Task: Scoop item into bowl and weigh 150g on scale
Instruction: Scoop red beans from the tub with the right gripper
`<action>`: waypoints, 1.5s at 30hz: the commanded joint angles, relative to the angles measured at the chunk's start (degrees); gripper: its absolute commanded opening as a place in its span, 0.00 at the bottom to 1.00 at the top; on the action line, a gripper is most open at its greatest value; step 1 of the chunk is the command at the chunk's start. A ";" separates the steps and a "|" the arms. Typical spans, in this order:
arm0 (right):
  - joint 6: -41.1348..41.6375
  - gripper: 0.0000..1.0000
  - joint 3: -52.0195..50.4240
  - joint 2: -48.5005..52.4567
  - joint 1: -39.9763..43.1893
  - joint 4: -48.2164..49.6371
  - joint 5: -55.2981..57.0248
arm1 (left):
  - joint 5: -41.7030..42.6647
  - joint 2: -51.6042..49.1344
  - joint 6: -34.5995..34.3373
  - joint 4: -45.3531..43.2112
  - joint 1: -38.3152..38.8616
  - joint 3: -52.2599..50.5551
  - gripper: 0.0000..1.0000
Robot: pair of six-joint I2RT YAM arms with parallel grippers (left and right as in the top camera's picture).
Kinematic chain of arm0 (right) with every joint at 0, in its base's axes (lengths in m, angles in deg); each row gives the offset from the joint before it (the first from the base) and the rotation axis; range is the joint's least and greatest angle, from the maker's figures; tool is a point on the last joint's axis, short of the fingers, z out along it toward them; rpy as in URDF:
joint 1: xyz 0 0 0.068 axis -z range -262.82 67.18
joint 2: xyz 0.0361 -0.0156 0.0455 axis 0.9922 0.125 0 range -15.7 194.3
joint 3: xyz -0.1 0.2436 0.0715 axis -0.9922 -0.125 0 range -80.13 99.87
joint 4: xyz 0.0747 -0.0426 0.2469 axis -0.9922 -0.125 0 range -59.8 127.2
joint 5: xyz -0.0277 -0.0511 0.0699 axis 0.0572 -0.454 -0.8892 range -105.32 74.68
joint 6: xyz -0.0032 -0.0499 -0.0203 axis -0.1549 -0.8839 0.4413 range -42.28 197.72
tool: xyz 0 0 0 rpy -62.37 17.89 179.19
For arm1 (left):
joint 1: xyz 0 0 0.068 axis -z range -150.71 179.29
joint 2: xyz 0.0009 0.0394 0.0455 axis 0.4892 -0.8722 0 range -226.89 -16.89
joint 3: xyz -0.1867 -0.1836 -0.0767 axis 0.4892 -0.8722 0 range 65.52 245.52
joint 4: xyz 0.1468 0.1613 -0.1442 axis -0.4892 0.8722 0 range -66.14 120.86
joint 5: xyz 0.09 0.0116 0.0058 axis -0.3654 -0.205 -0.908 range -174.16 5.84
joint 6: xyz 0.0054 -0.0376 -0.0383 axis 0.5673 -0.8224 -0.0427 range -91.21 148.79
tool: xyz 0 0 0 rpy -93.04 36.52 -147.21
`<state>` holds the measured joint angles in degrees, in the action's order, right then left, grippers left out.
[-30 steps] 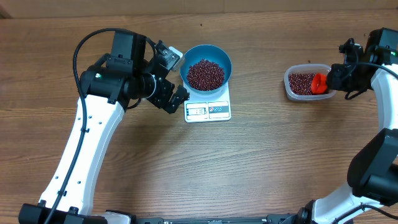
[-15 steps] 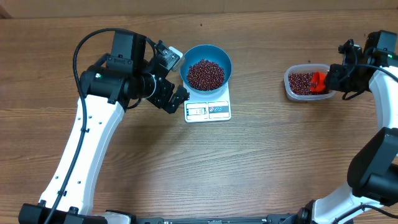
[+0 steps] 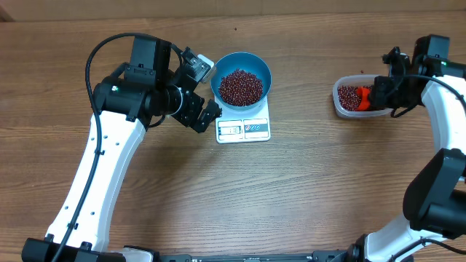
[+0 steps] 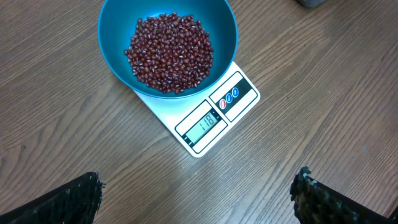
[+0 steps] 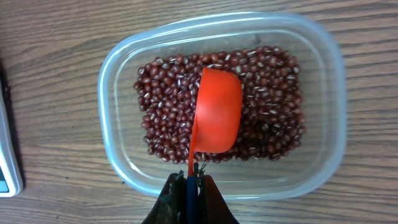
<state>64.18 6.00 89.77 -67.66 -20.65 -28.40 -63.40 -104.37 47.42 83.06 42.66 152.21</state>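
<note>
Already a good heap of beans (image 4: 168,53) lies in the blue bowl (image 4: 118,25), which sits on the scale (image 4: 239,99) mid-scene. Its display (image 4: 204,121) seems to read under the target, so more scooping is likely left. Far right, the right gripper (image 5: 189,180) is clamped on the handle of the orange scoop (image 5: 217,112), held over the beans in the clear tub (image 5: 118,74). Just left of the scale, the left gripper (image 3: 202,115) hovers, jaws wide, empty.

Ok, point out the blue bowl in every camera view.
Overhead: the bowl is upper middle, standing on the scale.
Left wrist: the bowl is at top centre, with beans in it.
Right wrist: not in it; only the tub and scoop show.
Shared landmark: the white scale under the bowl, in overhead and left wrist.
</note>
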 commanded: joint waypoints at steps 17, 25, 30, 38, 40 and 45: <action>0.24 0.04 -0.74 -0.55 -0.13 -2.23 -14.14 | -0.37 1.25 1.09 0.15 -0.22 -0.28 1.00; 0.24 0.04 -0.74 0.09 4.39 -2.99 -21.55 | -0.37 1.25 1.09 0.15 -0.22 -0.28 1.00; 0.20 0.04 -0.81 1.16 6.97 -3.19 -25.55 | -0.37 1.25 1.09 0.15 -0.22 -0.28 1.00; 0.24 0.04 -1.03 1.36 10.49 -3.19 -28.44 | -0.37 1.25 1.09 0.15 -0.24 -0.28 1.00; 0.26 0.04 -1.03 1.36 11.93 -3.19 -29.49 | -0.37 1.25 1.09 0.17 -0.22 -0.28 0.99; 0.24 0.04 -1.03 1.36 15.69 -3.17 -32.39 | -0.37 1.25 1.09 0.17 -0.22 -0.28 1.00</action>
<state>64.22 5.30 90.93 -54.20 -23.93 -56.97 -63.40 -104.37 47.42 83.06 42.66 152.21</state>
